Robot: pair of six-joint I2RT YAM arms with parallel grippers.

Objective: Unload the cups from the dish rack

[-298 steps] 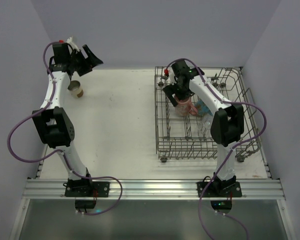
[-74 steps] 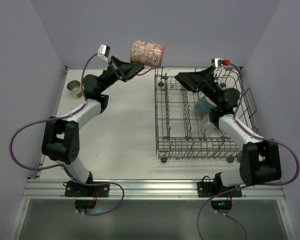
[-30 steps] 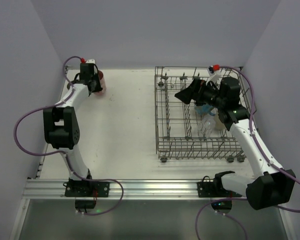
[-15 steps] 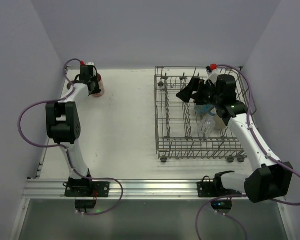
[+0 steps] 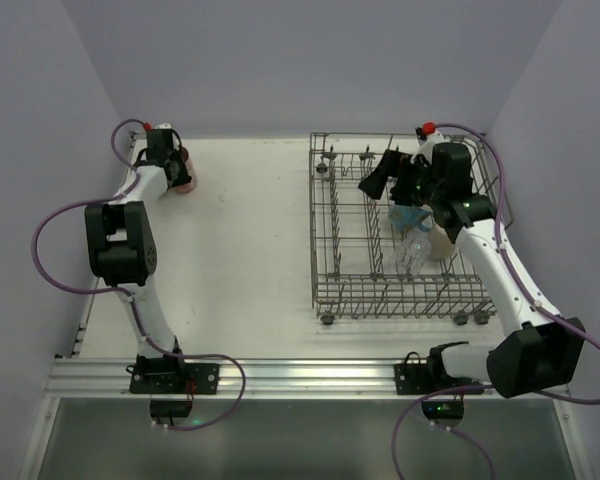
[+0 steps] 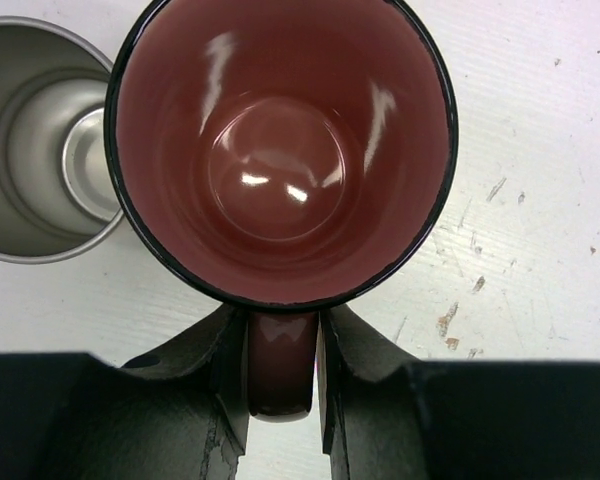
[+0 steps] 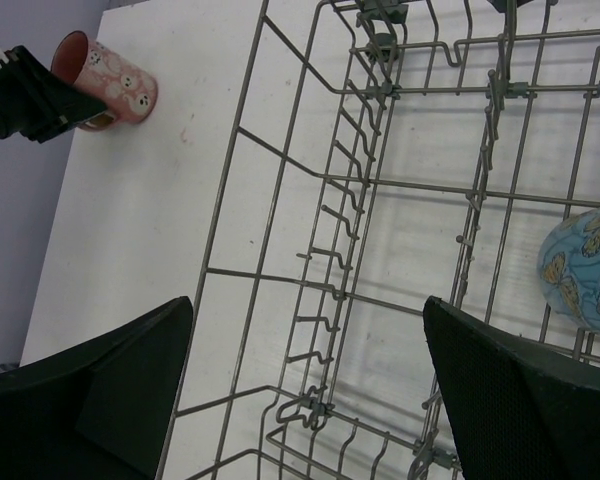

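L wrist: grey cup [image 6: 40, 150] by pink mug [image 6: 280, 150] (hidden from top).

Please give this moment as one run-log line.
left gripper: shut on pink mug handle, beside small cup | right gripper: open, above dish rack | blue mug: in rack

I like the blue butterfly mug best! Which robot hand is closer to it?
The right hand. It hovers open over the dish rack, just beside the blue butterfly mug. The left hand is far off across the table, holding the pink mug by its handle.
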